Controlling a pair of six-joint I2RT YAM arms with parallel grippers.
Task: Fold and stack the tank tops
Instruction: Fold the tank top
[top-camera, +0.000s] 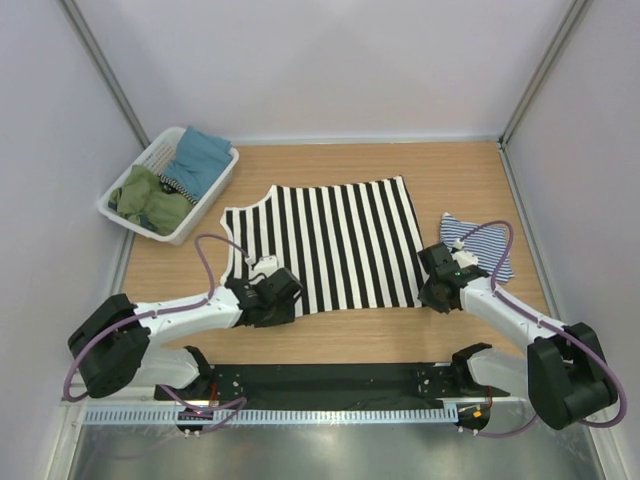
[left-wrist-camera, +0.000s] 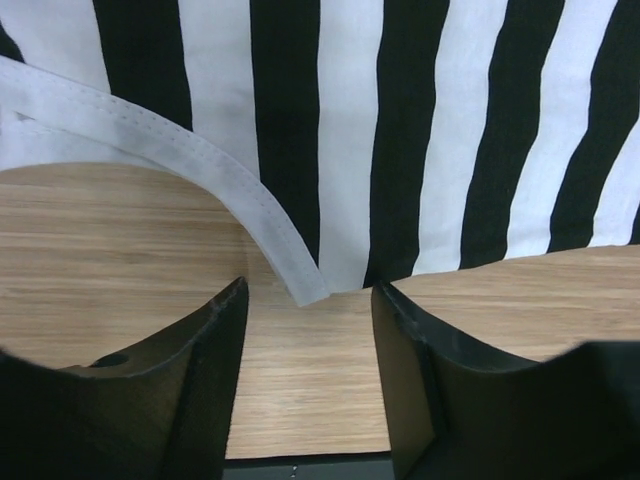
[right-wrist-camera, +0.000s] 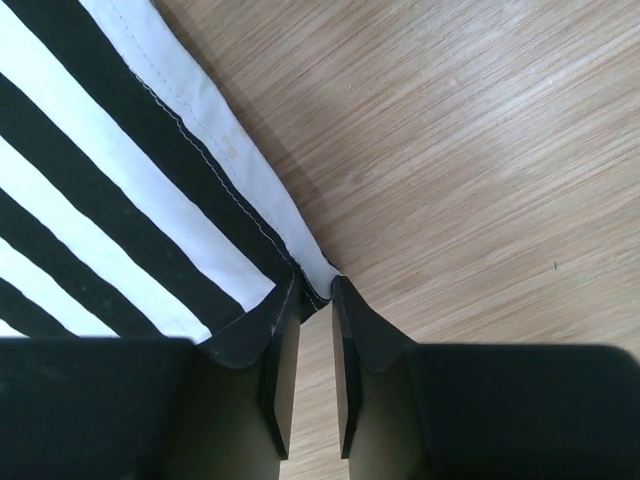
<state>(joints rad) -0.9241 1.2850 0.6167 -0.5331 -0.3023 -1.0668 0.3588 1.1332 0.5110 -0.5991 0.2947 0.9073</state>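
The broad black-and-white striped tank top (top-camera: 325, 245) lies spread flat on the wooden table (top-camera: 350, 335). My left gripper (top-camera: 280, 292) is open at its near left corner. In the left wrist view the white strap end (left-wrist-camera: 300, 280) lies just ahead of the gap between my fingers (left-wrist-camera: 308, 300), with nothing held. My right gripper (top-camera: 430, 296) is at the near right corner. In the right wrist view its jaws (right-wrist-camera: 317, 288) are pinched on the white hem corner (right-wrist-camera: 240, 170). The thin navy-and-white striped tank top (top-camera: 482, 245) lies bunched beside the right arm.
A white slatted basket (top-camera: 128, 222) at the back left holds green and teal clothes. Grey walls close in the table on the left, back and right. A black rail (top-camera: 330, 380) with the arm bases runs along the near edge.
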